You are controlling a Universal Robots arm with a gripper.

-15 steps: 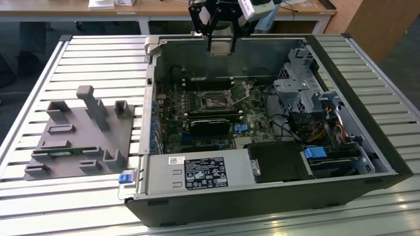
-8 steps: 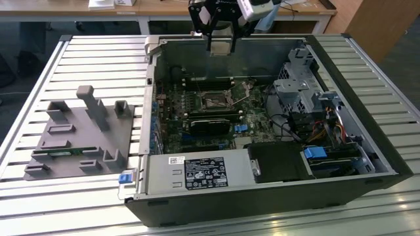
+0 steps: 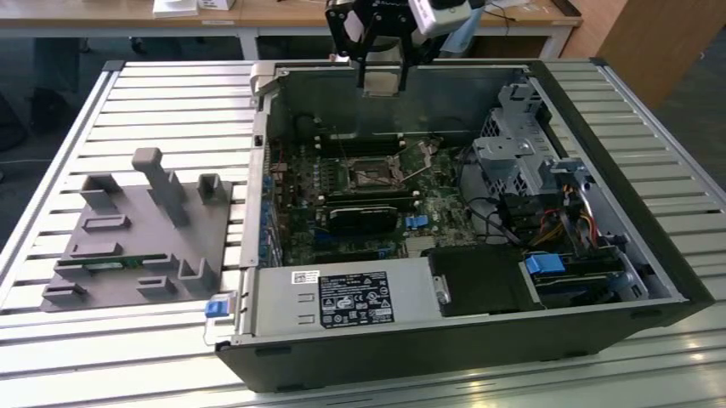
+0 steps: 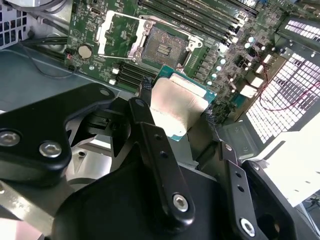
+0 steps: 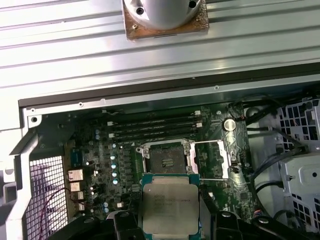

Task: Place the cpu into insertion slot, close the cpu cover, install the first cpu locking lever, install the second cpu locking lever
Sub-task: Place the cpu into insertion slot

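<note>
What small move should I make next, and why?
Probably bring the cpu squarely over the insertion slot: the gripper holds it clear of the circuit board, the slot lies bare, and the cpu cover is swung open.

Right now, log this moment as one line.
gripper shut on cpu | cpu held clear of the board | insertion slot bare | cpu cover flipped open beside it
</note>
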